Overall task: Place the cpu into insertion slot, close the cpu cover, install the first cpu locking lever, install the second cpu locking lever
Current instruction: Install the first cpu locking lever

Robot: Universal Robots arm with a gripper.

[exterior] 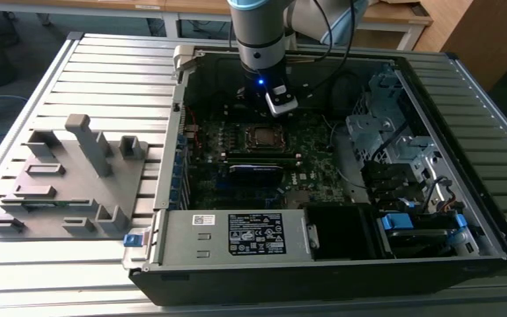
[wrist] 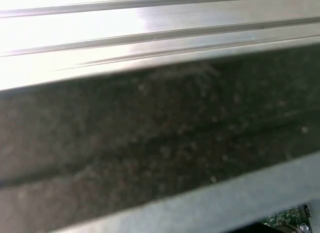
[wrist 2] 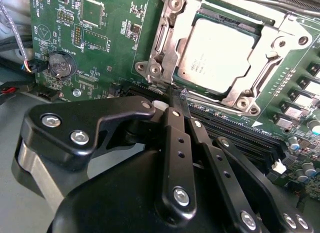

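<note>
The cpu (wrist 2: 215,53) lay flat in the insertion slot (exterior: 261,137), its dull silver-grey top with faint print showing through the square cut-out of the cpu cover (wrist 2: 167,38). The cover was down over the chip's edges, a thin bright metal frame with screws at its corners.

As a judgement, the chip would be light, stiff and fragile on its underside, best taken only by its outer edges. The cover would be springy sheet metal, pressed flat and not pinched. The thin locking levers would be stiff wire, slippery under smooth fingertips, and best pushed near their free ends. Whether either lever was latched I could not tell.

In the second wrist view the gripper (wrist 2: 179,95) had its black fingers drawn narrow, tips together, at a corner of the cover's frame. Whether they pinched anything I could not tell.

In the exterior view the slot sat near the middle of the green motherboard (wrist 2: 100,48), with the arm's wrist at about twelve o'clock from it. The long black memory slots (wrist 2: 235,130) lay toward six o'clock. The board sat inside an open computer case (exterior: 465,86) on a slatted metal table (exterior: 103,59), and a grey fixture block (exterior: 68,178) rested at about nine o'clock from the case.
</note>
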